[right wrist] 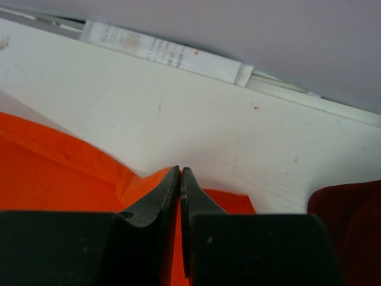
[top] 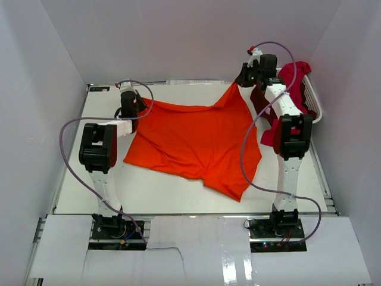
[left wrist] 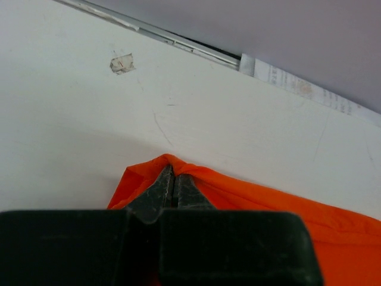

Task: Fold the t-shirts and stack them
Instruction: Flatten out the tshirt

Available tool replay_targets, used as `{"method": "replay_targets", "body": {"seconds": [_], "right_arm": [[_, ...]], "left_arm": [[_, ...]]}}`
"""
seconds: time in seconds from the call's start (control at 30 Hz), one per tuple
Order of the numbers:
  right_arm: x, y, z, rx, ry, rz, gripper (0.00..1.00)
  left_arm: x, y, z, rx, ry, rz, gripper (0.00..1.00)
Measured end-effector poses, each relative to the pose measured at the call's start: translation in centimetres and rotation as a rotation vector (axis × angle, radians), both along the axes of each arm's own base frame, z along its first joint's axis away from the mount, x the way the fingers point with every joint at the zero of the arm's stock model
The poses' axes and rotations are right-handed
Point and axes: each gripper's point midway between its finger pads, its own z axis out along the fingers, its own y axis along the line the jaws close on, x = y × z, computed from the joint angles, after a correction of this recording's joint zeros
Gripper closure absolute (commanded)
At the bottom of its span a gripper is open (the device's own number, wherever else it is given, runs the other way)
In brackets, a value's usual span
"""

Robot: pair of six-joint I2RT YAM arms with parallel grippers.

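The white surface [top: 178,199] fills the middle of the top view, and the orange t-shirt [top: 196,140] lies spread across its centre, rumpled, with one lobe trailing toward the lower right. At the upper right of the frame the white laundry basket [top: 314,107] sits at the edge of the surface. The crimson t-shirt [top: 296,74] spills over its rim, and the maroon t-shirt [top: 260,100] is partly hidden behind the right arm.

The edge of the orange t-shirt nearest the top of the frame runs left to right between the two grippers. The rest of the cloth extends from that edge toward the bottom of the frame, where the arm bases are.

The left gripper [top: 132,112] is at the upper-left corner of the cloth, raised above the surface. Its wrist view shows it closed to a sliver with a fold of orange cloth pinched at the tips. The right gripper [top: 242,79] is at the upper-right corner, which rises to a peak. It is likewise closed tight on orange cloth.

Each arm has the corner on its own side, so any pull or fold likely works along that held edge.
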Motion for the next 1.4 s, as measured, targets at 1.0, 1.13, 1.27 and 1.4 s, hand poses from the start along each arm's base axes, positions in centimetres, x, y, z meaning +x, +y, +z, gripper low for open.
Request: {"method": "replay_targets", "body": {"seconds": [1.0, 1.13, 1.27, 1.4], "right_arm": [[4.7, -2.1, -5.1, -0.124, -0.016, -0.174, 0.92], [4.7, -2.0, -5.2, -0.125, -0.013, -0.171, 0.92], [4.3, -1.7, -5.9, -0.122, 0.001, -0.157, 0.92], [2.9, -1.4, -8.2, -0.132, 0.060, -0.140, 0.92]], "left_arm": [[10.1, -1.2, -3.4, -0.005, -0.063, -0.133, 1.00], [10.4, -1.1, -2.9, 0.008, -0.073, -0.135, 1.00], [10.7, -1.0, -2.1, 0.016, -0.090, -0.135, 1.00], [10.7, -0.6, -2.2, 0.018, -0.087, -0.129, 1.00]]}}
